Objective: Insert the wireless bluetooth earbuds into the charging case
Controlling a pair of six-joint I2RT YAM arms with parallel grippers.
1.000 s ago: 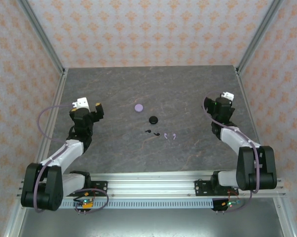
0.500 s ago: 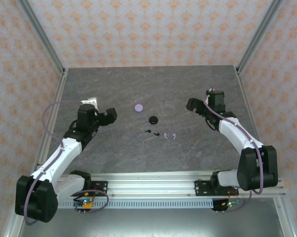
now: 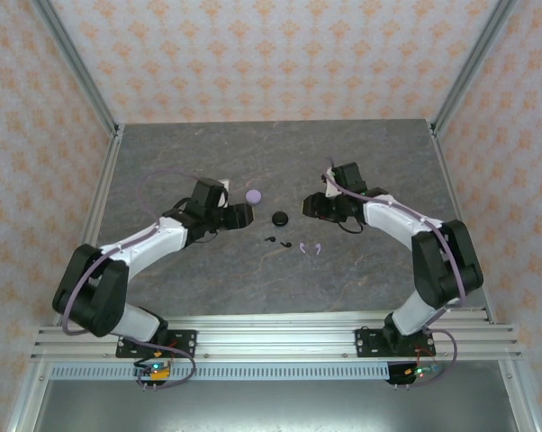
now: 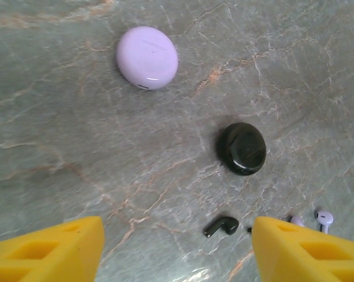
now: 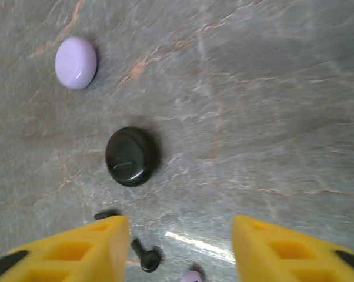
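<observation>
Hovering over the grey marbled stone tabletop [image 3: 208,279], the left claw [image 3: 246,213] and right claw [image 3: 307,208] are gaping wide, gripping nothing. Between them a glossy black round case [image 4: 241,148] is lying closed. A lavender round case [image 4: 147,57], also closed, is sitting beside the left claw. Tiny black earbuds [image 4: 221,225] and lavender-white earbuds [image 4: 324,218] are lying loose near the black case.

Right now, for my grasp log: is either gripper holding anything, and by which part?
Nothing is held: left gripper and right gripper are open and empty; the earbuds lie on the table.
</observation>
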